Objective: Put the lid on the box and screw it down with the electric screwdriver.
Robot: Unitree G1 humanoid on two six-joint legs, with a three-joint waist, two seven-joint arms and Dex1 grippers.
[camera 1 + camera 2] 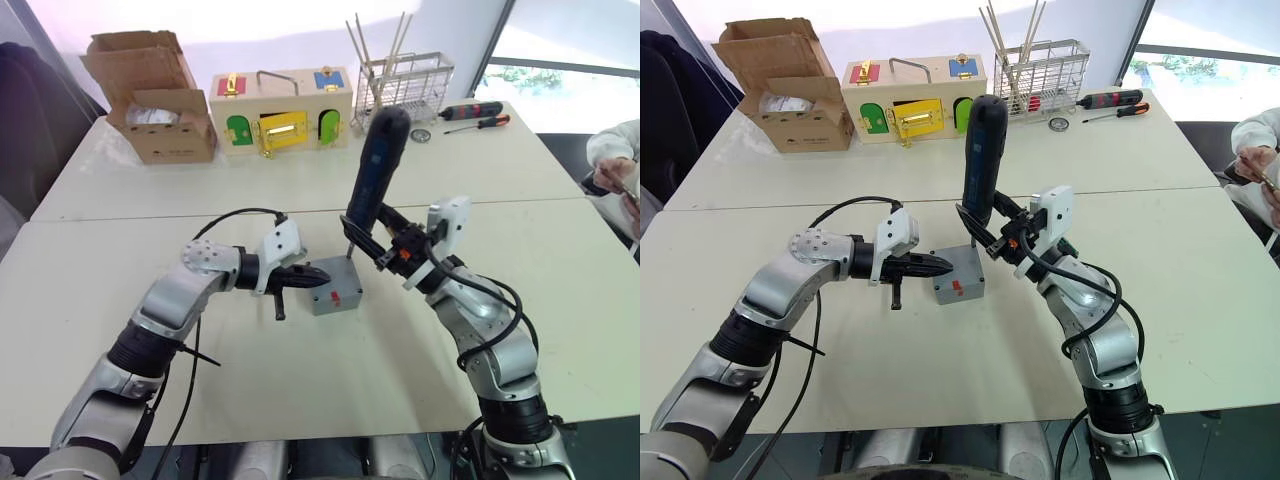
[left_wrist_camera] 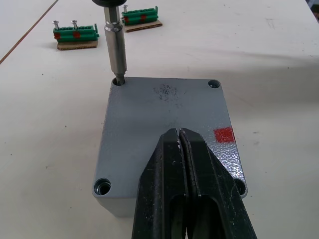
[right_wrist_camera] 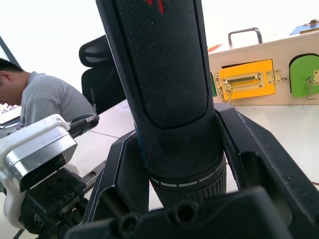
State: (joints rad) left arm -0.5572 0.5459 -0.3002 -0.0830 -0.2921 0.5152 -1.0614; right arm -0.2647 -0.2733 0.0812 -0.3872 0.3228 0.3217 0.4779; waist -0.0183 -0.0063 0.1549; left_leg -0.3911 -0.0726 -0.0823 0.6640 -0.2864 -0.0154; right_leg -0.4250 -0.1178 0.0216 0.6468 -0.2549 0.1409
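The grey box [image 1: 338, 297], red mark on its lid, stands mid-table with the lid [image 2: 169, 109] lying flat on top. My left gripper [image 2: 180, 133] is shut, its tips over the middle of the lid. My right gripper [image 1: 366, 238] is shut on the electric screwdriver [image 1: 376, 165], a thick black cylinder held nearly upright above the box. Its metal bit [image 2: 114, 45] stands in a far corner hole of the lid. Other corner holes [image 2: 214, 83] show open, and I cannot tell whether they hold screws.
At the back stand a cardboard box [image 1: 160, 115], a wooden box with coloured doors [image 1: 282, 110], a wire basket [image 1: 405, 85] and two hand screwdrivers [image 1: 478, 113]. Green terminal blocks [image 2: 75, 34] lie beyond the grey box. A person's hand [image 1: 615, 175] is at the right edge.
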